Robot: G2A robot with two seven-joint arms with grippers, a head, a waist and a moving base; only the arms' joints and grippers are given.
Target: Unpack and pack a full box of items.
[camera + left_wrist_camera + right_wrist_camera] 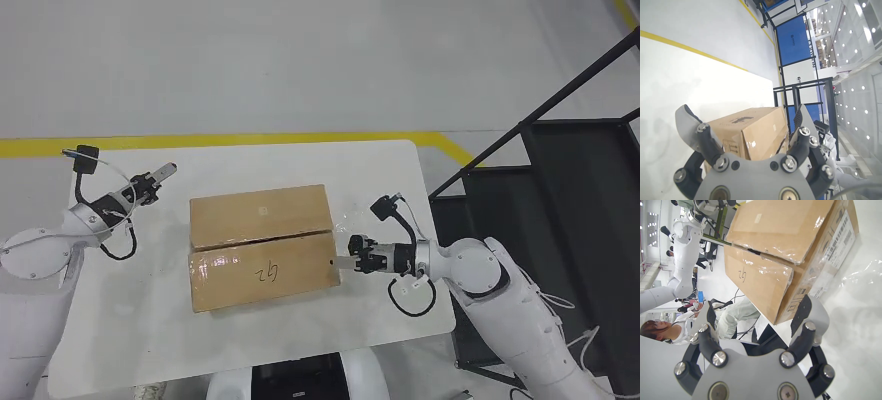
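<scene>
A brown cardboard box [262, 245] lies in the middle of the white table [130, 320]. Its two top flaps are down, with a torn taped seam between them [770, 254] and a handwritten number on the nearer flap. My right gripper [343, 262] stands open at the box's right end, level with the nearer flap; the box's lower corner [779, 319] lies between its fingers [802, 313]. My left gripper [165, 174] hangs open to the left of the box [753, 130], a short gap away, with nothing in it.
Clear plastic wrap [863, 273] lies on the table by the box's labelled end. A black metal frame [570, 150] stands beyond the table's right edge. A yellow floor line [230, 142] runs behind the table. Bare table surface lies left and in front of the box.
</scene>
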